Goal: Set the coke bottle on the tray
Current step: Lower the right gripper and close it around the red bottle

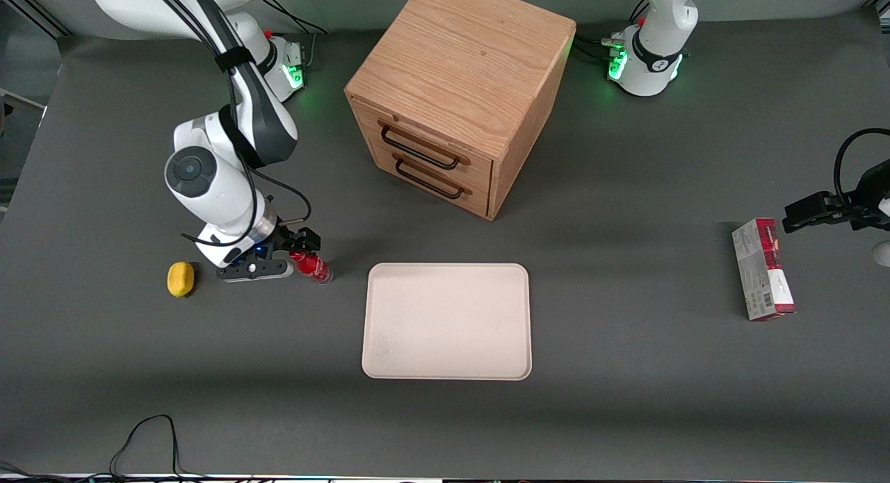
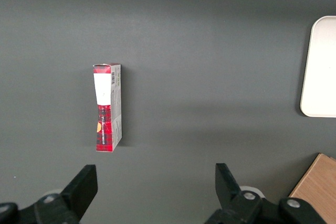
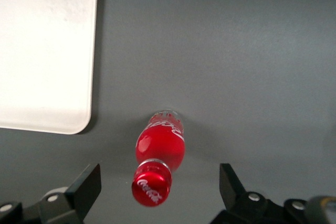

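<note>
The coke bottle [image 1: 313, 266] stands upright on the dark table, beside the cream-white tray [image 1: 446, 321] toward the working arm's end. In the right wrist view I look down on its red cap and red label [image 3: 157, 158], with the tray's rounded corner [image 3: 47, 51] beside it. My right gripper [image 1: 295, 256] hovers directly over the bottle's cap. Its fingers [image 3: 86, 184] are spread wide on both sides of the cap and touch nothing. The gripper's midpoint in the wrist view [image 3: 160, 192] lies close to the cap.
A yellow lemon-like object [image 1: 181, 279] lies beside my gripper, farther from the tray. A wooden drawer cabinet [image 1: 459, 94] stands farther from the front camera than the tray. A red-and-grey carton [image 1: 763, 269] lies toward the parked arm's end, also in the left wrist view [image 2: 107, 107].
</note>
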Action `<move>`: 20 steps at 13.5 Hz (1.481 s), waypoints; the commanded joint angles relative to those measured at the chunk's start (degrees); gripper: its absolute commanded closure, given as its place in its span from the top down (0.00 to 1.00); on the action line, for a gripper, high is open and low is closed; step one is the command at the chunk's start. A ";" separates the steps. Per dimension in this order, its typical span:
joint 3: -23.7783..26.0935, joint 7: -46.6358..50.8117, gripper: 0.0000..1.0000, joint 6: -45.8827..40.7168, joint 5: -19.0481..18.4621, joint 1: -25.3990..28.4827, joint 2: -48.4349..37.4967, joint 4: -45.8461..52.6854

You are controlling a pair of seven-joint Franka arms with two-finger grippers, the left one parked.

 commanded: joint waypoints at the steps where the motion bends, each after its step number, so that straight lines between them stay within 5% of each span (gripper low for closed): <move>1: 0.01 0.61 1.00 1.04 1.13 1.20 0.42 -0.61; 7: -0.07 0.61 0.97 1.12 1.04 1.12 0.77 -0.35; 9: -0.07 0.61 0.58 1.04 1.04 1.12 0.78 -0.35; 12: -0.07 0.52 0.23 1.04 1.04 1.12 0.78 -0.26; 20: -0.16 0.17 0.18 -4.02 0.87 1.03 -0.19 5.42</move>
